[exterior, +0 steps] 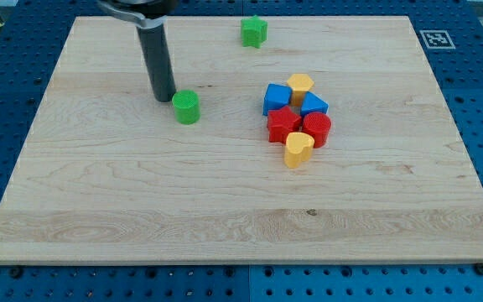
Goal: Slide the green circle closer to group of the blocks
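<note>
The board's [141, 226] bare front edge lay nearest the camera, with no block on that part.

Reading from the view's left: my tip [165, 99] rested on the board just beside the green circle [187, 107], at its upper-left, apparently touching or nearly so. The rod carried no fingers, so there was nothing to open, close or hold. The green circle stood left of centre, well apart from the group. A green star [254, 31] sat alone near the view's top. The group lay right of centre: a blue block [276, 98], yellow block [300, 84], blue triangle [313, 104], red star [283, 125], red circle [317, 129] and yellow heart [298, 148], packed together.

Procedure, as I judged it: place the tip squarely on the circle's left side, push rightward and slightly down. Keep the line through the circle's centre so it did not roll off the tip.
</note>
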{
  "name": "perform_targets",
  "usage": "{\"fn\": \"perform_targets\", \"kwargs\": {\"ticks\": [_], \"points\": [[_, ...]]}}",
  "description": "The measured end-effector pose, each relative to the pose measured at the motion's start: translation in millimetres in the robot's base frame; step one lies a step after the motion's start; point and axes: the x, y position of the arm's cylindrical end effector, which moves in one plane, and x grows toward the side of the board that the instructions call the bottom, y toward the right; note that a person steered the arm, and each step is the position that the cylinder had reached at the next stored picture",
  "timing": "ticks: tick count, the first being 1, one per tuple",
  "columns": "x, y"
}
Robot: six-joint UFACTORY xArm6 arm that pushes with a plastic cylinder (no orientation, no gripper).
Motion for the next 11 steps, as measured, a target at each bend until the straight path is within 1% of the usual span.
{"fn": "perform_targets", "kwargs": {"ticks": [1, 2, 3, 5, 7, 8, 10, 11], "points": [[1, -18], [12, -24], [20, -25], [20, -16], [23, 27], [34, 52], [39, 117], [22, 113]]}}
